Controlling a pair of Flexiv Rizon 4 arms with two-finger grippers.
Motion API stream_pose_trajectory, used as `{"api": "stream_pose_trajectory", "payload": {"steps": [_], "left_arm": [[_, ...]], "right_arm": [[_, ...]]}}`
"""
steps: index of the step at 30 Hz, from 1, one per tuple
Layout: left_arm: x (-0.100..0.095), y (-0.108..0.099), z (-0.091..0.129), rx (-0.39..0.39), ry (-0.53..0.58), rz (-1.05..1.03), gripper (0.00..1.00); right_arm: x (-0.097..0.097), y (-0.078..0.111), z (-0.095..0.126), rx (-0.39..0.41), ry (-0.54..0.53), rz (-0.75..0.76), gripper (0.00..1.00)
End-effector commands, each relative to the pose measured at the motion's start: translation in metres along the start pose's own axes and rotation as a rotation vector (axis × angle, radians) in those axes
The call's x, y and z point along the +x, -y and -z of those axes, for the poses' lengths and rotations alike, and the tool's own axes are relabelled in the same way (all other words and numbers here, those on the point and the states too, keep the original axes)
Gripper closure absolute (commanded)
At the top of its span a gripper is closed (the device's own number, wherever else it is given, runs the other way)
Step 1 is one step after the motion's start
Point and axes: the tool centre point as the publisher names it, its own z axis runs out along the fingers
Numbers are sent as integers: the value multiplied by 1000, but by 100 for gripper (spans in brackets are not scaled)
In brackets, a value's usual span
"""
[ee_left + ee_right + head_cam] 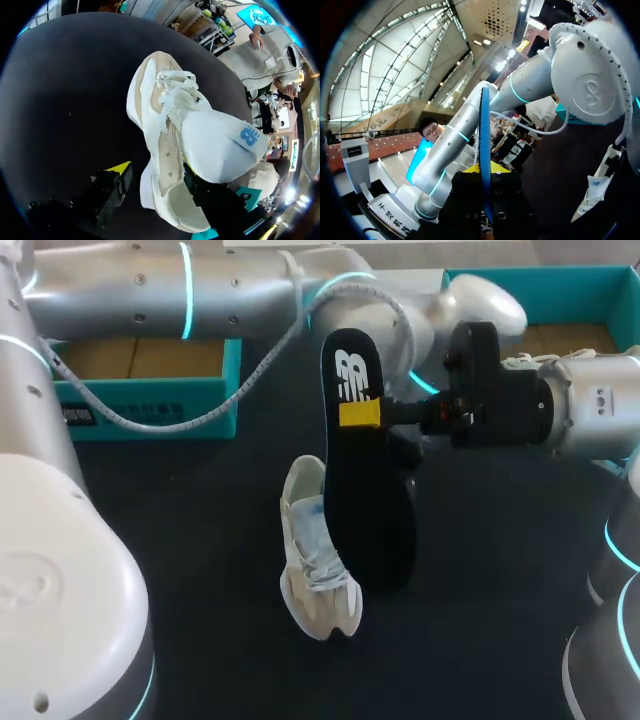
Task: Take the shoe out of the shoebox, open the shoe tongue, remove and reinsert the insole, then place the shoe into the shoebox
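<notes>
While the right gripper (362, 413) clamped the insole (368, 500), the left gripper (155, 175) sat at the shoe (165, 125), opening to let it go.

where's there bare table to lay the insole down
Bare table between the shoe and the shoebox, and another patch beside the insole under the right arm. Crowded mid-table, where the right gripper holds the insole by the shoe.
</notes>
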Motion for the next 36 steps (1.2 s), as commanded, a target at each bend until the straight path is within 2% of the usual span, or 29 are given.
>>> {"api": "stream_pose_trajectory", "payload": {"steps": [1, 9, 16, 21, 25, 29, 36], "left_arm": [[29, -6, 21, 3, 125, 14, 0], [34, -28, 51, 18, 266, 60, 0], [45, -40, 82, 13, 398, 68, 0], [58, -46, 110, 3, 531, 70, 0], [68, -48, 128, -2, 619, 50, 0], [79, -44, 145, -40, 688, 30, 0], [97, -43, 163, -73, 799, 40, 0]], "right_arm": [[0, 0, -2, 0, 3, -2, 100], [0, 0, -2, 0, 3, -2, 100], [0, 0, -2, 0, 3, -2, 100], [0, 0, -2, 0, 3, -2, 100], [-4, -7, 13, -37, 17, -24, 100], [-9, -17, 31, -67, 15, -65, 100], [-23, -34, 58, -92, 26, -127, 100]]}}
